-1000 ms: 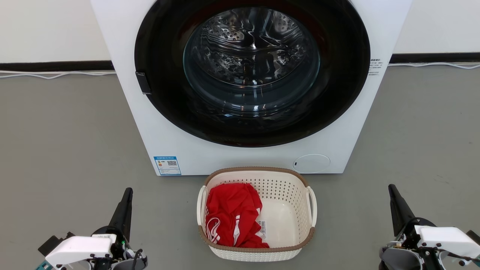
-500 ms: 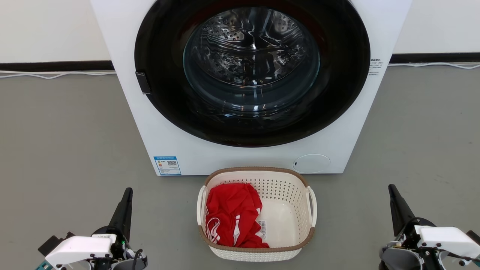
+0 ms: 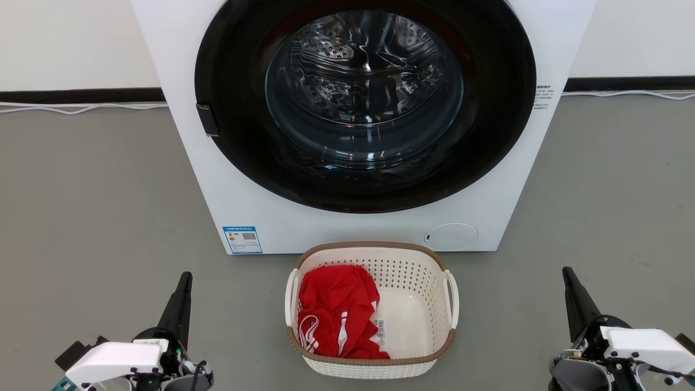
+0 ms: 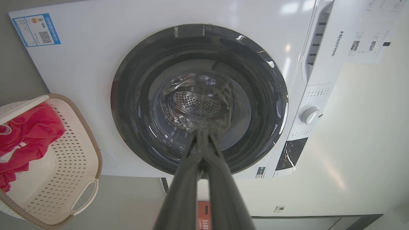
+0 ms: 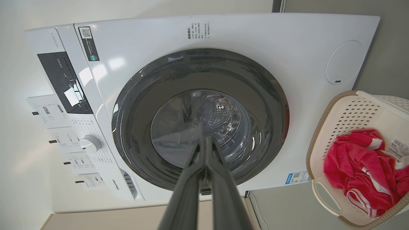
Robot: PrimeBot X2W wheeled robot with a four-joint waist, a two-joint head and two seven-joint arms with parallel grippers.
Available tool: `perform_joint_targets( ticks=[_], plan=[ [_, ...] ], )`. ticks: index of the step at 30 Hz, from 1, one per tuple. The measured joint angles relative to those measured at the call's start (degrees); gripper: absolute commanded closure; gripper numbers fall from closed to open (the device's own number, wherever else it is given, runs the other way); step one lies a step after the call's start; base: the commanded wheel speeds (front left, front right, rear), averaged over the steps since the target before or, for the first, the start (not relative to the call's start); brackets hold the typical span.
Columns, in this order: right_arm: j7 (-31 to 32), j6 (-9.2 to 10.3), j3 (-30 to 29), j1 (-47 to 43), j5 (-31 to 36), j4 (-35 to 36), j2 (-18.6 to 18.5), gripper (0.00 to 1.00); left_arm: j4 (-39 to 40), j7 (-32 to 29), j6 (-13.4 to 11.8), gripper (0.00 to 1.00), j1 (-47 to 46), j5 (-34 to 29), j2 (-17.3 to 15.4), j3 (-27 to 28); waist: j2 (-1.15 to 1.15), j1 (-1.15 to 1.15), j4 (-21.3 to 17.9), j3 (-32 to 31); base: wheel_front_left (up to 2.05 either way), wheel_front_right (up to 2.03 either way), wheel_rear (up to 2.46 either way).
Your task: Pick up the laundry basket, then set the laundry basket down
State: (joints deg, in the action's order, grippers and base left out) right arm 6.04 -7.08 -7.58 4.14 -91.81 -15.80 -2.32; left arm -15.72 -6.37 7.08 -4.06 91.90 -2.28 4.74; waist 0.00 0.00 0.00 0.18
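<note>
Grey floor, white Hisense washing machine, laundry basket with barcode sticker

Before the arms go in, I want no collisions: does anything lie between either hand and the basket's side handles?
Nothing visible does. Bare grey floor separates the left hand and the right hand from the cream-white perforated plastic laundry basket. The white washing machine stands behind it, outside both paths.

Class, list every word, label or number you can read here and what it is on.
"Hisense": on the washing machine.
Blue label with QR code, machine front: too small to read.
Barcode sticker in the laundry basket: unreadable.
Printed sheet beside the controls: too small.
</note>
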Motion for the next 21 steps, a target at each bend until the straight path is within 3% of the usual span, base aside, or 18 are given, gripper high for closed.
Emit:
perform_joint_targets(
  ticks=[21],
  plan=[
    [0.0, 0.0, 0.0, 0.0, 0.0, 0.0, 0.0, 1.0, 0.0, 0.0, 0.0, 1.0, 0.0, 0.0, 0.0, 0.0, 0.0, 0.0, 0.0, 0.0, 0.0, 0.0, 0.0]
  ],
)
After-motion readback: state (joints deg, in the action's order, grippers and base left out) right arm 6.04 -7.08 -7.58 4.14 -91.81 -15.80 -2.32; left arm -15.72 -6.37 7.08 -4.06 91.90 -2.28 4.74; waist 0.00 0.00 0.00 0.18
